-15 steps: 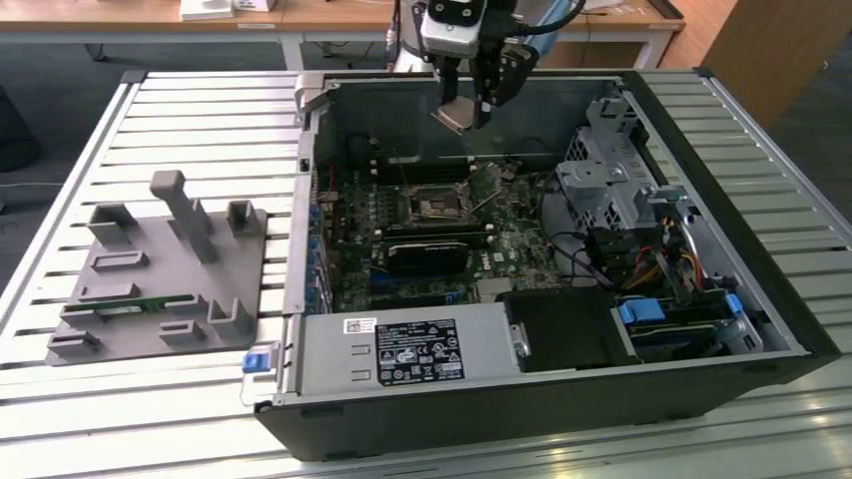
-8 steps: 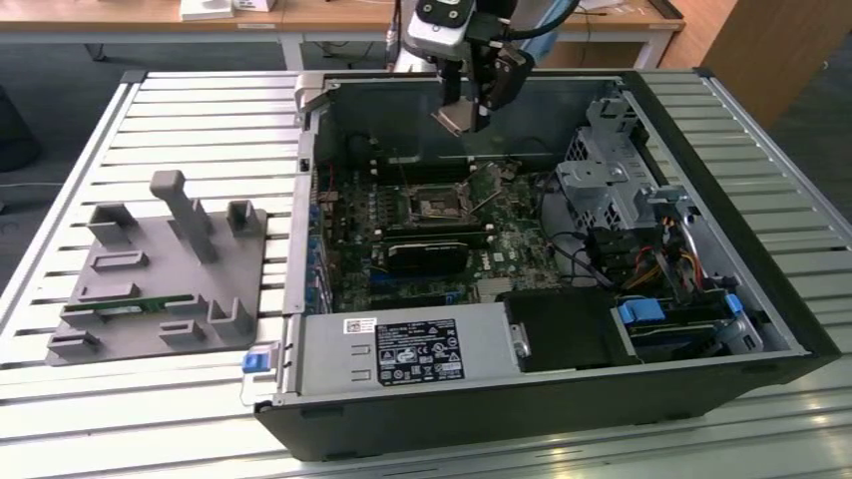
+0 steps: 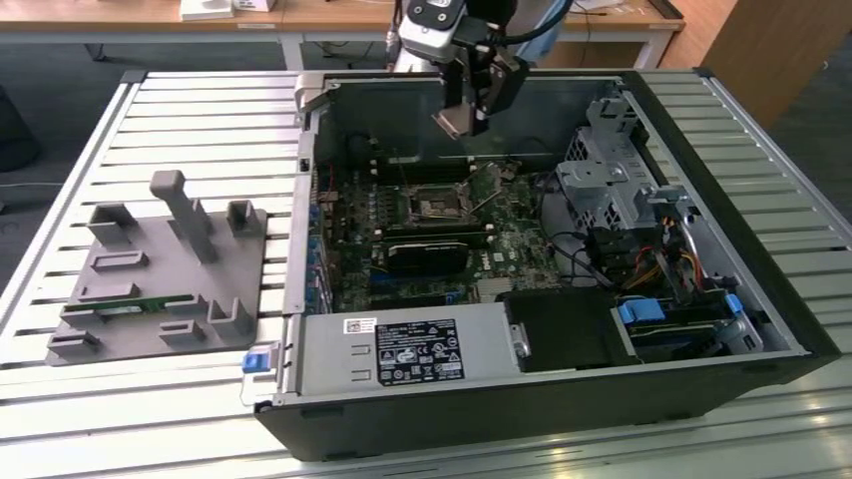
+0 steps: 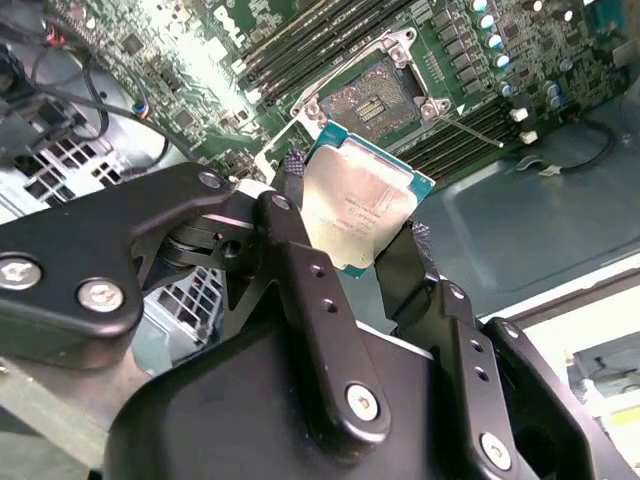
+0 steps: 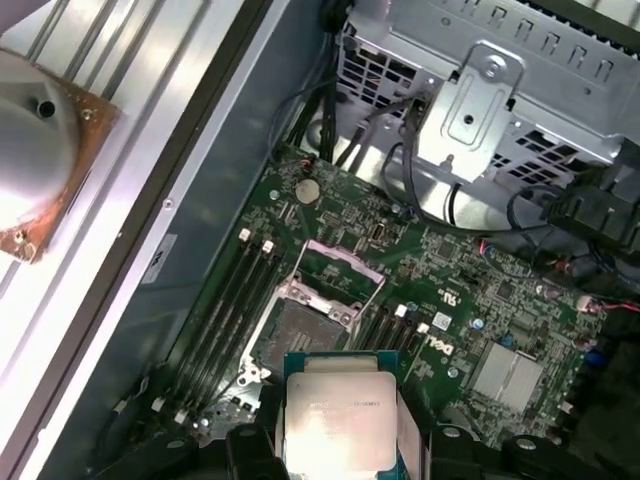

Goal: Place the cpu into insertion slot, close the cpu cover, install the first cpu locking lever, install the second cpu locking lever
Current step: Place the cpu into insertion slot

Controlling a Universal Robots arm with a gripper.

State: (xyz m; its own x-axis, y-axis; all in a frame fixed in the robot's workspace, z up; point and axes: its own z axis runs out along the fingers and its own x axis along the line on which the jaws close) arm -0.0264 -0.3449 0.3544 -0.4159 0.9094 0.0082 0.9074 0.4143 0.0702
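Black-and-white rectangular sticker point(image 3: 415, 351) on grey metal power-supply box point(image 3: 333, 364): showing small print, too fine to read.
Silvery-grey square metal cpu point(image 5: 338, 420): showing faint engraved lines, not legible.

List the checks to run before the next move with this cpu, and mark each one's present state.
1. cpu held: ok, gripper shut on two opposite edges.
2. cpu socket empty: ok, bare contacts show.
3. cpu cover open: ok, lifted off the socket.
4. cpu clear of the motherboard: ok, held above it in the exterior view.
5. cpu orientation matched to the socket: cannot tell.
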